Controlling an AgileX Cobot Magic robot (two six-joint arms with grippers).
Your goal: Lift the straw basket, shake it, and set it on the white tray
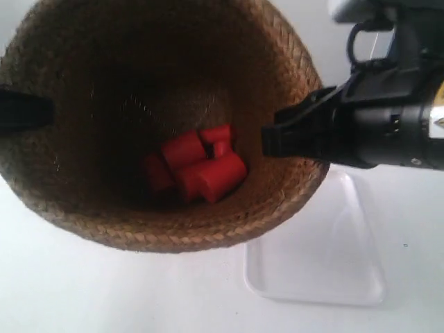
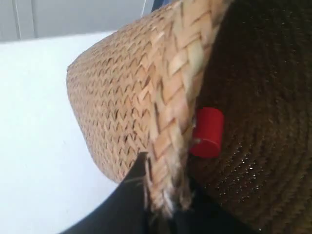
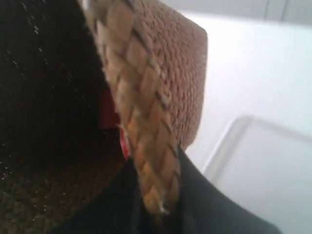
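Arms: two, one on each side of the straw basket [image 1: 139, 229]. The arm at the exterior view's right [image 1: 378, 114] is black and reaches in level, its tip meeting the rim. Of the arm at the exterior view's left only a black tip [image 1: 24, 109] shows, on the opposite rim.

Left pincer [image 2: 163, 197]: closed on the braided rim, one dark finger [image 2: 129, 200] outside the wall, the other inside.

Right pincer [image 3: 158, 192]: likewise clamped on the rim, one finger on either face of the braid.

Straw basket: held between both pincers, mouth up toward the exterior camera, dark inside. Red cylinders [image 1: 198, 170] lie heaped on its floor toward the near wall; one [image 2: 207, 131] shows just inside the rim in the left wrist view.

White tray [image 1: 326, 277]: on the table [image 1: 69, 291], bare, beside the basket on the right pincer's side. In the exterior view the rim overlaps its nearest corner; in the right wrist view the tray [image 3: 263, 165] lies apart from the basket's base.

Clearance: whether the base touches the table cannot be told. Open white table surrounds basket and tray.
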